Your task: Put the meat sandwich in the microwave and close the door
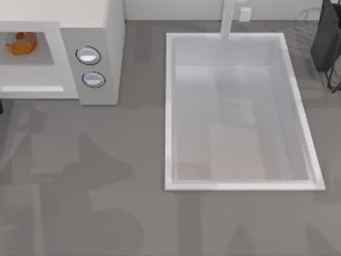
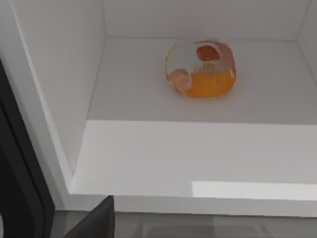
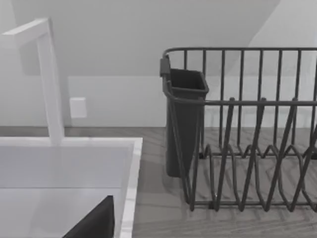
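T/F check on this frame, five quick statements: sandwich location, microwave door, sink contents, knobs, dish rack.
1. The meat sandwich lies on the floor inside the microwave. True.
2. The microwave cavity is shut off by its door. False: the cavity stands open, and the left wrist view looks straight in at the sandwich.
3. The sink basin holds a plate. False: nothing lies in the basin.
4. Two round knobs sit one above the other on the microwave's side panel, in the top view. True.
5. The dish rack stands at the table's left side. False: it is at the right, beyond the sink, with a dark cup-like holder on its end.
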